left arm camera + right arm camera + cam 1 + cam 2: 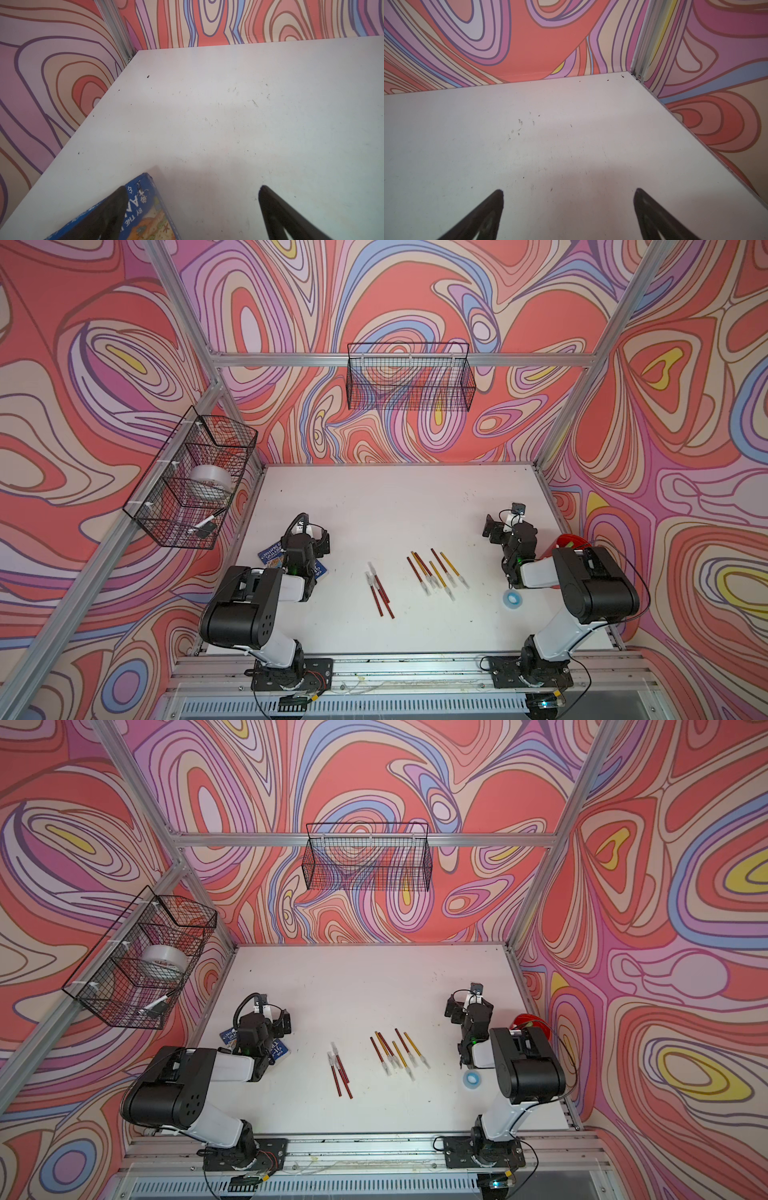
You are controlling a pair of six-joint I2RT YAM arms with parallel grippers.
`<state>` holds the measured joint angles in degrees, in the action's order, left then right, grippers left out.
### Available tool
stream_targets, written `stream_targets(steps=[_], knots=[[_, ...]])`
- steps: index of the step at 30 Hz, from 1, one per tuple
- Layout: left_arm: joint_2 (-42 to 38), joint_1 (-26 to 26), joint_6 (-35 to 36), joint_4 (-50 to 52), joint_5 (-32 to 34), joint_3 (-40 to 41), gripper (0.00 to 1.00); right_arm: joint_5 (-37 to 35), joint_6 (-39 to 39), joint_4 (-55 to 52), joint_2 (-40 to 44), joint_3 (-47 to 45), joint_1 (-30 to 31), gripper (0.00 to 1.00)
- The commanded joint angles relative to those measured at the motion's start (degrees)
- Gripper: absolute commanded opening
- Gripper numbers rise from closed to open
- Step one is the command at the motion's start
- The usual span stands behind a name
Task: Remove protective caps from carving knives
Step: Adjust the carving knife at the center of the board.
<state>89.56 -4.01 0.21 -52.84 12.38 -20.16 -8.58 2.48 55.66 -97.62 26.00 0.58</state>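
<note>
Stage: start of job, as I judge it. Every cap I can make out sits on its blade; nothing is held.
Landmark: blue tape ring (509, 598), flat on the white counter (374, 506), close by the right arm.
Knives, larger group: carving knives (436, 570), about six, with dark red and yellow handles. They lie fanned and partly overlapping, left of the tape ring and slightly beyond it. Capped ends point back toward the arm bases.
Knives, smaller group: three dark red knives (341, 1076), further left of the tape ring and well apart from the larger group. Capped ends point away from the bases.
Caps: protective caps (432, 585), short whitish translucent sleeves. None seen lying loose.
Left fingers: left fingers (112, 212) spread wide and empty, above a blue booklet (149, 218), far left of the tape ring.
Right fingers: right fingers (488, 214) spread wide and empty, over bare counter beyond the tape ring.
Handling (judgement): sticks are light, stiff and thin, and probably roll. Caps are probably slick plastic, push-fit over a sharp tip.
Where to hold (judgement): pinch the handle mid-length with one set of fingers and the cap with the other, then pull straight along the stick.
Caution: take an outer knife of the fan to avoid dragging its neighbours.
</note>
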Motion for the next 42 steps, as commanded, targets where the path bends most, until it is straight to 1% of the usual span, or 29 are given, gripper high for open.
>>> stream_targets(steps=[1, 3, 5, 8, 10, 11, 13, 15, 18, 20, 21, 24, 27, 28, 29, 30, 33, 34, 35, 36, 37, 38, 39, 41, 42], knots=[[-1.2, 0.3, -0.3, -2.0, -0.6, 0.4, 1.00, -0.3, -0.1, -0.3, -0.5, 0.5, 0.3, 0.98], [-2.6, 0.3, -0.5, -4.5, 0.6, 2.1, 1.00, -0.8, -0.2, -0.2, 0.3, 0.3, 0.4, 0.98], [-5.9, 0.3, -1.2, -2.5, 1.6, 2.6, 1.00, -1.9, 0.1, -5.1, 3.8, 1.4, 0.4, 0.98], [-12.4, 0.2, -1.1, 4.4, 1.8, 1.7, 0.99, -5.3, 1.7, -19.1, 10.0, 6.4, 0.5, 0.98], [-16.7, -0.2, -1.6, 10.0, 3.6, 0.3, 1.00, -7.8, 3.9, -24.7, 12.5, 8.8, 1.1, 0.98], [-18.9, -0.5, -3.2, 12.6, 5.3, -0.5, 1.00, -10.3, 4.8, -26.8, 13.9, 9.4, 2.0, 0.98], [-22.4, -0.6, -8.3, 17.2, 7.8, -2.2, 1.00, -16.3, 5.8, -30.1, 16.3, 10.3, 5.0, 0.98], [-25.6, -0.6, -14.4, 23.7, 8.4, -4.9, 1.00, -21.2, 5.7, -33.8, 18.7, 11.6, 9.0, 0.98], [-29.0, -0.6, -22.2, 31.9, 8.3, -8.8, 0.99, -25.5, 5.5, -41.4, 21.2, 14.5, 15.1, 0.99], [-31.4, -0.6, -30.9, 39.7, 8.7, -12.6, 1.00, -26.4, 5.7, -46.0, 22.4, 16.1, 18.6, 0.98], [-32.5, -0.6, -33.5, 42.5, 7.8, -13.4, 1.00, -25.8, 6.3, -48.9, 22.7, 17.2, 20.1, 0.98], [-34.7, -0.6, -39.7, 47.9, 4.4, -14.9, 1.00, -24.2, 8.8, -58.3, 21.8, 21.4, 23.3, 0.98], [-34.7, -0.5, -42.7, 55.6, 1.3, -18.9, 1.00, -23.9, 9.5, -65.1, 20.3, 24.1, 26.8, 0.97], [-34.2, -0.5, -43.4, 58.2, 0.7, -20.5, 1.00, -23.1, 9.6, -66.7, 20.0, 24.7, 27.5, 0.94], [-33.6, -0.5, -43.5, 60.6, -0.7, -22.2, 1.00, -21.1, 9.9, -68.8, 19.6, 25.5, 27.9, 0.88], [-32.9, -0.5, -43.5, 63.3, -2.5, -24.0, 0.99, -18.0, 10.1, -70.9, 19.2, 26.2, 28.0, 0.79], [-31.2, -0.5, -43.4, 68.4, -7.8, -28.1, 0.91, -9.0, 11.0, -75.5, 18.2, 27.2, 27.9, 0.46], [-30.7, -0.5, -43.8, 71.1, -8.8, -29.2, 0.89, -7.4, 11.8, -76.5, 18.1, 27.0, 27.9, 0.33], [-30.0, -0.5, -44.3, 73.2, -9.6, -30.5, 0.88, -5.9, 12.8, -77.5, 18.2, 26.7, 27.9, 0.25], [-29.3, -0.5, -44.4, 74.5, -11.0, -31.6, 0.84, -4.6, 13.5, -78.2, 18.4, 26.2, 27.9, 0.20], [-28.6, -0.5, -43.9, 75.0, -12.8, -32.2, 0.79, -4.0, 14.1, -79.0, 18.7, 25.6, 27.9, 0.18], [-27.8, -0.5, -43.5, 75.4, -15.3, -32.8, 0.77, -3.7, 14.8, -79.9, 18.8, 25.1, 27.9, 0.12], [-26.9, -0.5, -43.5, 75.8, -17.4, -33.4, 0.76, -3.4, 15.2, -80.8, 18.9, 24.8, 27.9, 0.09], [-25.1, -0.5, -43.9, 77.1, -20.3, -34.3, 0.75, -2.4, 15.4, -82.5, 18.4, 24.4, 28.0, 0.09], [-24.2, -0.5, -43.8, 77.6, -21.7, -34.6, 0.75, -1.4, 15.4, -82.9, 18.1, 24.1, 27.9, 0.13]])
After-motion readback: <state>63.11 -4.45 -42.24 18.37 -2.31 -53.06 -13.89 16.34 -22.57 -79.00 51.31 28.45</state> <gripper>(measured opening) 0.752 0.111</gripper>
